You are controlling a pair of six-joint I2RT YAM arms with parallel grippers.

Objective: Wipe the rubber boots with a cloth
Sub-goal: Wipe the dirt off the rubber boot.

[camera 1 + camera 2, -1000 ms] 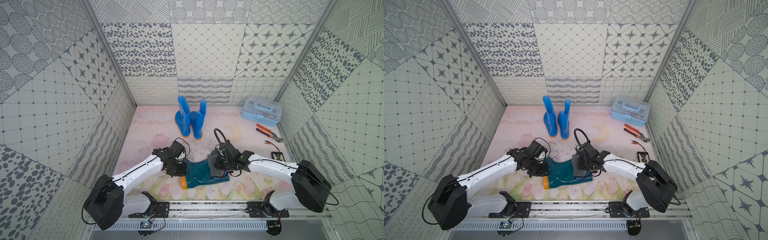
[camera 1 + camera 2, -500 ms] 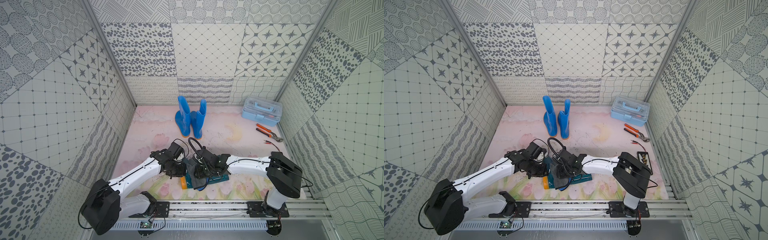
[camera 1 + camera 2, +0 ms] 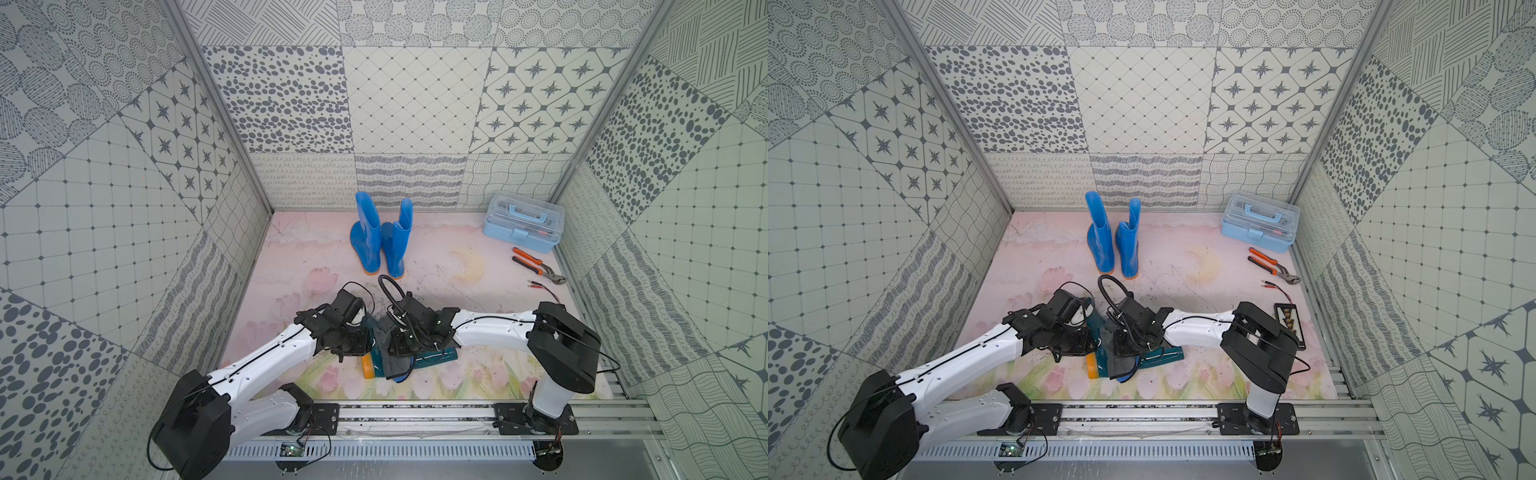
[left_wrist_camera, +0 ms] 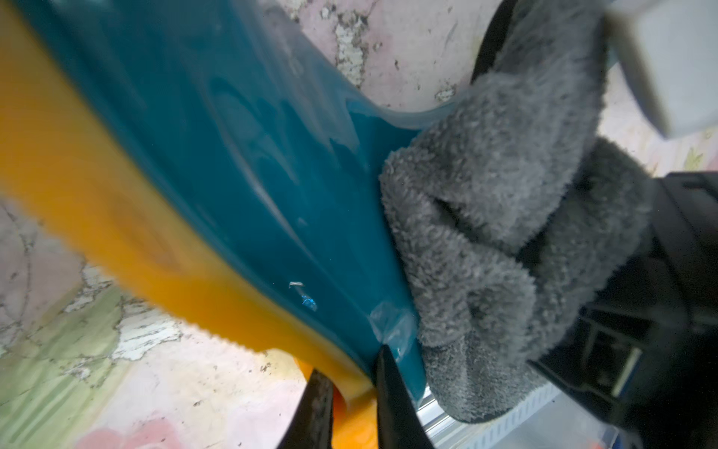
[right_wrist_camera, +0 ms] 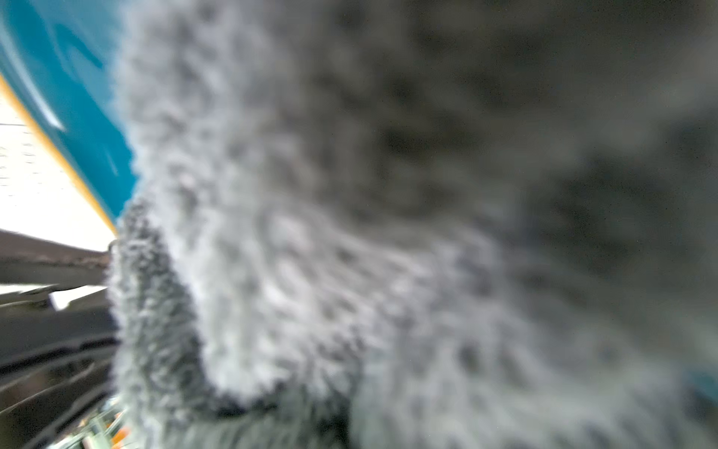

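Nearest, the dark teal-green rubber boot lay sideways on the pink surface, left pincer clamped narrowly on its orange sole, right pincer gripping the fluffy dark grey cloth against it; far behind, two bright blue rubber boots stood upright

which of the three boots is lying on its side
The dark teal boot, partly under the grey cloth, lies on its side; both bright blue boots stand upright at the back.

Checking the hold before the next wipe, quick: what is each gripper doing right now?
Left gripper: closed on the teal boot, pinching its orange sole.
Right gripper: closed on the grey cloth, bunched against the boot.
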